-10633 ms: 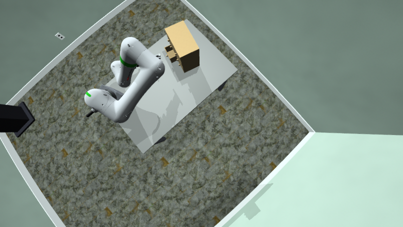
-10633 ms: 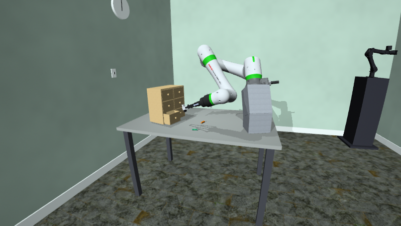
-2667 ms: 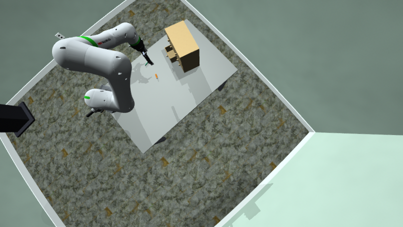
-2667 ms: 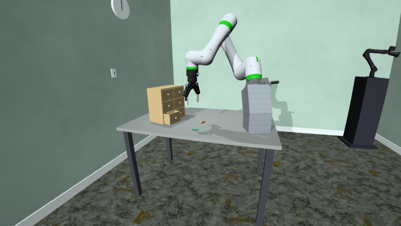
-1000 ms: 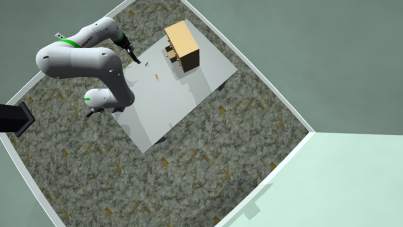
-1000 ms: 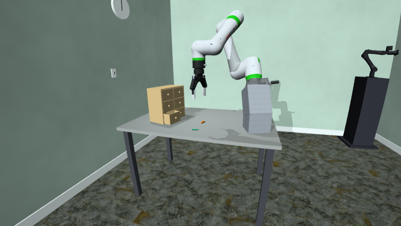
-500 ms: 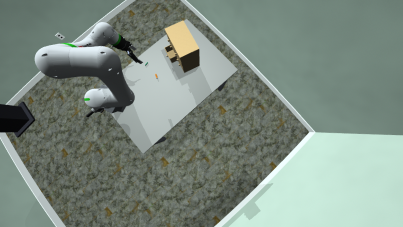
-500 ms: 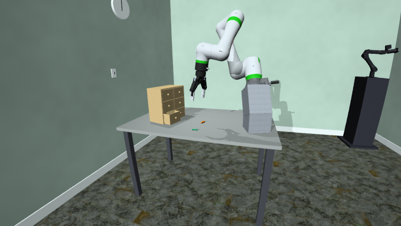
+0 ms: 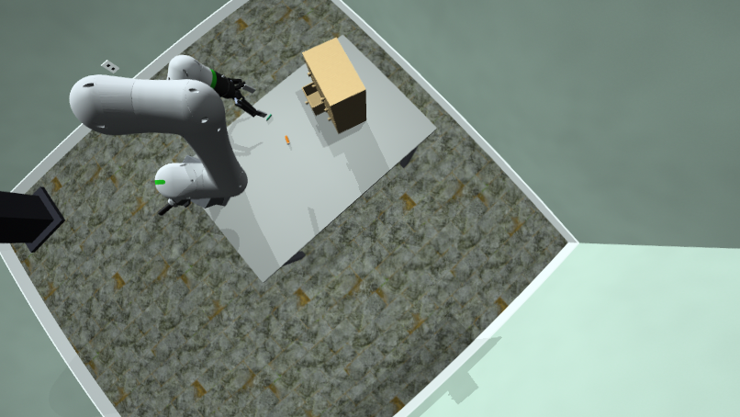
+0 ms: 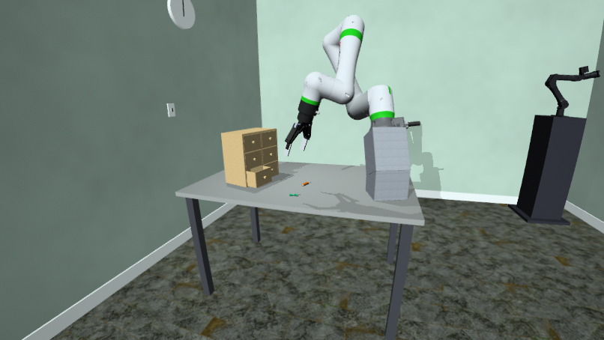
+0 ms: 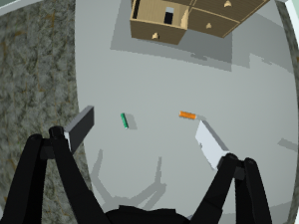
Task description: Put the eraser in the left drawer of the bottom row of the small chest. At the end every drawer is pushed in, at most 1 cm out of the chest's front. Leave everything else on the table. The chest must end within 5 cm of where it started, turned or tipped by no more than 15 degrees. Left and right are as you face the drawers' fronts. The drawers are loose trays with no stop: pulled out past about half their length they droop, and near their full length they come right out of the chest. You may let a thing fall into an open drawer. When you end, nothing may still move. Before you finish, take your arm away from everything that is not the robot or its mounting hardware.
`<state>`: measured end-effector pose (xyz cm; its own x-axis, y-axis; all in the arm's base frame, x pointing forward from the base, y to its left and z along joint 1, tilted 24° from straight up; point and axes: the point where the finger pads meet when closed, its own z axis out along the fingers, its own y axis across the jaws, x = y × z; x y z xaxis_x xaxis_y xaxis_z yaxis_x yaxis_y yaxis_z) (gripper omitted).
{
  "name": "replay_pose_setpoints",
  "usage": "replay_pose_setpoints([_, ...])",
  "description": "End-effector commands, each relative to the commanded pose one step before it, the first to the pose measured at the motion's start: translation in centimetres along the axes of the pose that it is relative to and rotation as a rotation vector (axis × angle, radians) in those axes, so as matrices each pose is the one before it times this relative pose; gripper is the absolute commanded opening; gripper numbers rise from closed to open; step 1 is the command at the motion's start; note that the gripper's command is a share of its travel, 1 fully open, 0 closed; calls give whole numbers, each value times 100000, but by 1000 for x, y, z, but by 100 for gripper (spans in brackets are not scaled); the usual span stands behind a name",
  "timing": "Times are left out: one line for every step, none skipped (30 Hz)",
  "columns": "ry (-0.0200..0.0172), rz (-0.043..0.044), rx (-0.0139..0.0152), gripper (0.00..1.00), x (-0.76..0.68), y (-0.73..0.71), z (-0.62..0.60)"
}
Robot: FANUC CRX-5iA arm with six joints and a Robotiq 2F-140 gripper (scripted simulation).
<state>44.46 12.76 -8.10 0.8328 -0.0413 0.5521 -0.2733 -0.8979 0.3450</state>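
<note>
eraser point(image 11: 168, 17) already in the open bottom-left drawer point(image 9: 314, 98) point(image 10: 258, 179) point(image 11: 168, 37), long axis roughly front-to-back. your gripper point(image 9: 257, 102) point(image 10: 295, 149) point(image 11: 147, 122), fingers wide apart, nothing held, hangs high by the table's point(image 9: 310, 175) point(image 10: 354, 202) point(image 11: 154, 84) long edge, out beyond the drawer front; pushing straight chestward likely closes it.

I record the arm point(image 9: 155, 106) point(image 10: 351, 58) folded back and the tool point(image 9: 259, 102) point(image 10: 295, 150) point(image 11: 147, 122) withdrawn from beside the chest point(image 9: 333, 70) point(image 10: 234, 158) point(image 11: 214, 14) to well above the counter point(image 9: 305, 171) point(image 10: 338, 173) point(image 11: 149, 84). Over the last second, I find the tool turned from upright to tilted, fingertips toward the chest. From above, its fingers now appear spread apart. The arm's shadow point(image 10: 344, 201) has shifted too.
</note>
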Motion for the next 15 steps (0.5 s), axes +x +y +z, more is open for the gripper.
replay_pose_setpoints([10434,1119,738,100,651,241,837])
replay_pose_setpoints([2312,-2,-99,100,103,20,267])
replay_pose_setpoints([2246,8,122,100,49,-29,239])
replay_pose_setpoints([2513,-12,-125,100,97,26,296])
replay_pose_setpoints([2446,17,124,100,47,-30,263])
replay_pose_setpoints([2763,-18,-124,100,85,26,330])
replay_pose_setpoints([2773,13,63,100,50,-16,311])
replay_pose_setpoints([3045,-5,-33,100,60,5,355])
replay_pose_setpoints([3267,-3,-27,100,51,4,382])
replay_pose_setpoints([3365,21,66,100,31,-18,382])
replay_pose_setpoints([3311,-5,-28,100,27,4,390])
replay_pose_setpoints([3110,-4,-29,100,14,4,368])
replay_pose_setpoints([2950,29,83,100,-10,-21,331])
replay_pose_setpoints([2784,-21,-76,100,-1,15,339])
replay_pose_setpoints([2656,18,44,100,-23,-12,302])
